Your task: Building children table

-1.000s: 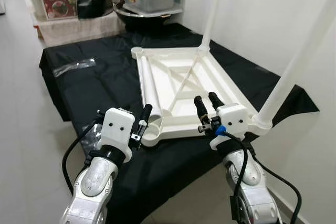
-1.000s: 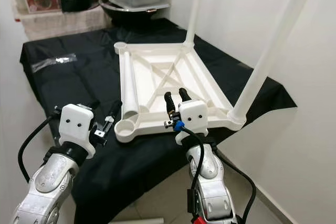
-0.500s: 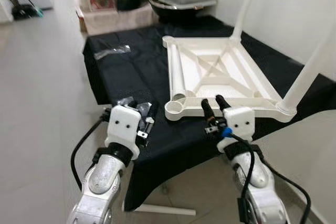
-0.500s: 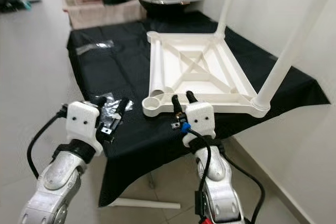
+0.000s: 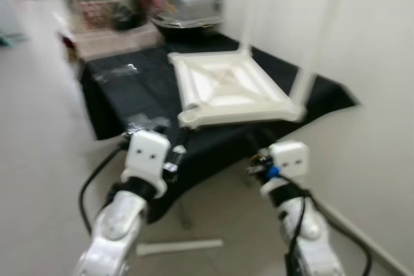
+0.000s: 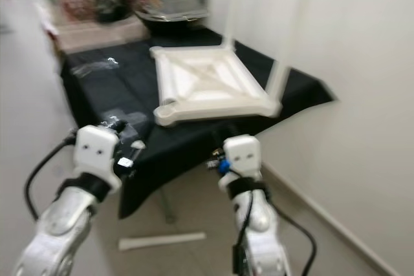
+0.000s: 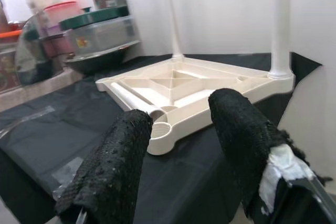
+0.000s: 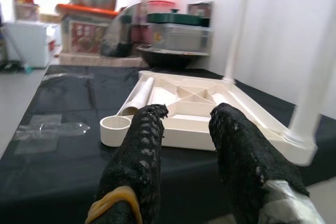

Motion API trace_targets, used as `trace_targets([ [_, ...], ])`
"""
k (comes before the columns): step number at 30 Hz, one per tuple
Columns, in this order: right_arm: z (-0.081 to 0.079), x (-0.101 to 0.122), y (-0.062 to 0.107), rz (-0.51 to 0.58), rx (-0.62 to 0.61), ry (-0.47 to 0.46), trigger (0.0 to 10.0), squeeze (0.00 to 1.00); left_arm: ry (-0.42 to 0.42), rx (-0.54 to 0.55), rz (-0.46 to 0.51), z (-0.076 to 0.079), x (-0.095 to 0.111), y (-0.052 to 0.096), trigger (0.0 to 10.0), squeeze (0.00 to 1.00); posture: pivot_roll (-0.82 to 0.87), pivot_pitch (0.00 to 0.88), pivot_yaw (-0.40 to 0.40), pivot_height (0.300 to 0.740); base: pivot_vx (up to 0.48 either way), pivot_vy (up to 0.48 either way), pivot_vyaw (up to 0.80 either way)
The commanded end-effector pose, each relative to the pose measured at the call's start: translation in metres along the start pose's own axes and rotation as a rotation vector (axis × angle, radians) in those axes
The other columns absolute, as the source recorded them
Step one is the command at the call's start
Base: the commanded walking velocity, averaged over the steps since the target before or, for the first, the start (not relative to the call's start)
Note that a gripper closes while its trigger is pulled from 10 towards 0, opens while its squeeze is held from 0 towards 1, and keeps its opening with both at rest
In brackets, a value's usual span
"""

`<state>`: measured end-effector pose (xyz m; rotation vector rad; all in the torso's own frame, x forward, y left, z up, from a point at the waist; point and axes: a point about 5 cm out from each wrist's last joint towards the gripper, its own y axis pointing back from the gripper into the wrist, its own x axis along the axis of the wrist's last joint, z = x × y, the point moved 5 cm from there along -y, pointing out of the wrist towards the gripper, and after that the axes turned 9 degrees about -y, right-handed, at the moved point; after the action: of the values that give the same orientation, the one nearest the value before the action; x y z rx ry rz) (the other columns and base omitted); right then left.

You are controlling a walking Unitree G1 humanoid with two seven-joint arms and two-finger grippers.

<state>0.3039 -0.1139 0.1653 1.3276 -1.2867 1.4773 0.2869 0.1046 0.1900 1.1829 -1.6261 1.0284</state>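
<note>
A white children's table top (image 5: 229, 88) lies upside down on a black-draped table (image 5: 123, 88). Two white legs stand upright in its sockets, one near (image 5: 323, 37) and one far (image 5: 252, 11). A loose white leg (image 8: 137, 97) lies inside the frame beside an empty corner socket (image 8: 116, 124). My left gripper (image 7: 181, 111) is open and holds nothing; it hangs short of the draped table's near edge. My right gripper (image 8: 186, 111) is open too, level with it, facing the table top. The eye views are blurred.
Another white leg (image 5: 178, 247) lies on the floor under the near edge. Plastic boxes and a dark bowl (image 5: 187, 4) crowd the far end. Clear plastic wrap (image 5: 113, 72) lies on the cloth. A white wall (image 5: 375, 95) runs close on the right.
The whole view has pulled back from the table and blurred. Both grippers, earlier at the table top's near rim, now sit in front of the draped edge, still open.
</note>
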Motion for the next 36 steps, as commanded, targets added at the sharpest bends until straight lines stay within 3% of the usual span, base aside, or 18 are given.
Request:
trace_targets([
  [1,0.002,0.0,0.001,-0.01,-0.001,-0.004,10.0,0.0,0.012,-0.018,-0.011,0.004,-0.002,-0.001,10.0,0.0,0.06,0.029,-0.021,0.74,0.0,0.0,-0.8],
  [5,0.0,-0.001,0.001,-0.014,0.005,-0.009,10.0,0.0,0.014,-0.019,-0.015,0.004,-0.003,0.0,10.0,0.0,0.06,0.03,-0.021,0.74,0.0,0.0,-0.8],
  [11,-0.011,-0.007,0.003,-0.049,0.048,-0.033,10.0,0.0,0.025,-0.021,-0.032,0.004,-0.008,0.0,10.0,0.0,0.05,0.037,-0.017,0.74,0.0,0.0,0.0],
  [21,-0.02,-0.016,0.002,-0.097,0.087,-0.058,10.0,0.0,0.031,-0.065,-0.041,0.01,-0.012,0.002,10.0,0.0,0.05,0.042,-0.015,0.74,0.0,0.0,-0.8],
  [27,-0.024,-0.025,0.003,-0.147,0.105,-0.071,10.0,0.0,0.067,-0.093,-0.069,0.018,-0.019,0.007,10.0,0.0,0.05,0.041,-0.015,0.74,0.0,0.0,-0.8],
  [29,-0.025,-0.031,0.004,-0.179,0.11,-0.073,10.0,0.0,0.098,-0.098,-0.088,0.02,-0.023,0.01,10.0,0.0,0.06,0.041,-0.014,0.74,0.0,0.0,-0.8],
  [31,-0.024,-0.046,0.006,-0.269,0.091,-0.115,10.0,0.0,0.184,-0.103,-0.153,0.028,-0.037,0.021,10.0,0.0,0.06,0.039,-0.013,0.74,0.0,0.0,-0.8],
  [36,-0.023,-0.049,0.006,-0.282,0.083,-0.122,10.0,0.0,0.186,-0.119,-0.172,0.034,-0.042,0.025,10.0,0.0,0.06,0.039,-0.015,0.74,0.0,0.262,-0.8],
])
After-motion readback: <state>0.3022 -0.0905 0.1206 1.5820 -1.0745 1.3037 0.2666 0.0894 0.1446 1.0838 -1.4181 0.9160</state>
